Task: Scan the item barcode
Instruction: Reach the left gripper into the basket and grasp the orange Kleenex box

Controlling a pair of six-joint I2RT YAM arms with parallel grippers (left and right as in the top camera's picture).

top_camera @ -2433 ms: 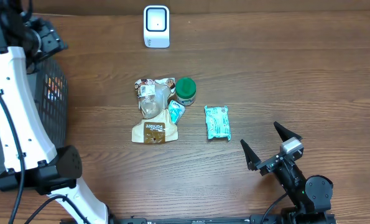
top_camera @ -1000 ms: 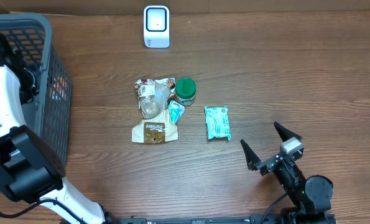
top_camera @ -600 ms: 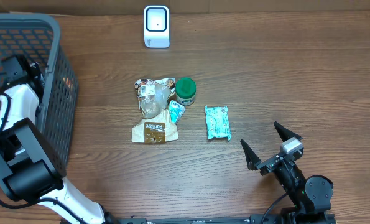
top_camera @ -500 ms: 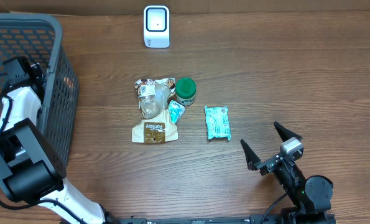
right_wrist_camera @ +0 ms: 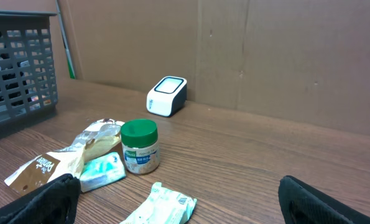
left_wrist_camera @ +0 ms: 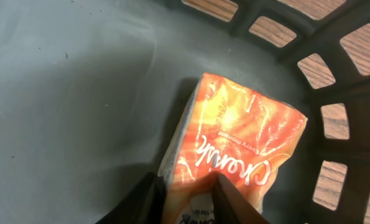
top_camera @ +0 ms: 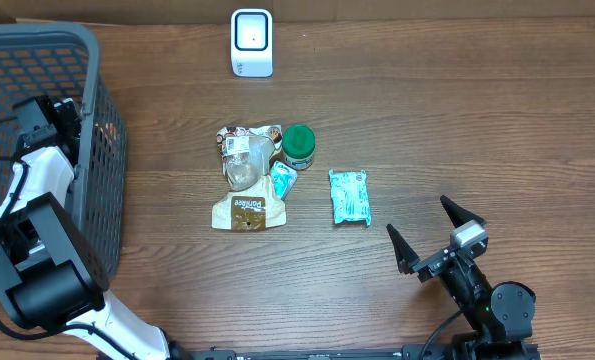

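An orange snack packet (left_wrist_camera: 240, 140) lies on the grey floor of the basket, by its lattice wall. My left gripper (left_wrist_camera: 186, 182) is shut on the packet's near end, with one dark finger (left_wrist_camera: 144, 202) on each side. From overhead the left wrist (top_camera: 47, 118) shows, reaching into the dark basket (top_camera: 37, 42) at the far left. The white barcode scanner (top_camera: 251, 42) stands at the back of the table, and also shows as the scanner (right_wrist_camera: 166, 95) in the right wrist view. My right gripper (top_camera: 435, 236) rests open at the front right, holding nothing.
In the middle of the table lie a brown pouch (top_camera: 245, 208), a clear bag (top_camera: 241, 158), a green-lidded jar (top_camera: 298, 146), a small teal packet (top_camera: 282, 180) and a larger teal packet (top_camera: 349, 196). A cardboard wall (right_wrist_camera: 265, 56) stands behind the scanner.
My left arm has reached down into the basket, which shifted slightly right. Its gripper has closed from wide open onto the orange packet. The right arm has not moved.
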